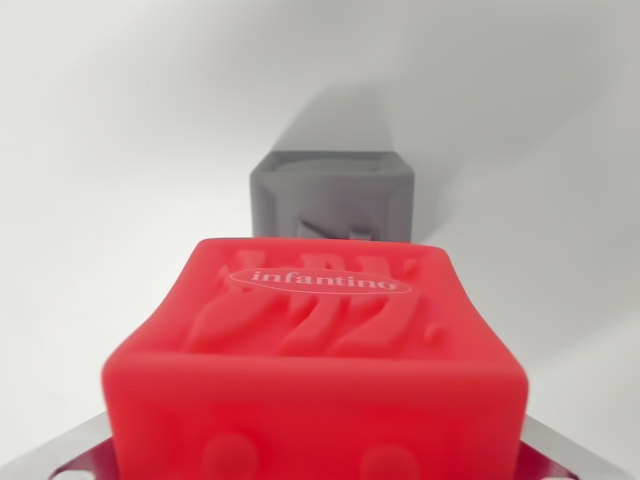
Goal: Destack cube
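Red cube [320,370] close up, grey cube [332,195] behind, white surface [100,150]

Bare grey metal plates with holes flank the bottom corners.

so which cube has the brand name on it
The red cube, nearest the camera, shows "infantino" in an oval. The grey cube behind it shows no lettering.

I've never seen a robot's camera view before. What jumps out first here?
A big bright red cube fills the lower middle, close to the camera, with "infantino" embossed on its top face. Behind it sits a smaller-looking grey cube on a plain white surface. Metal fingers peek out at the bottom corners.
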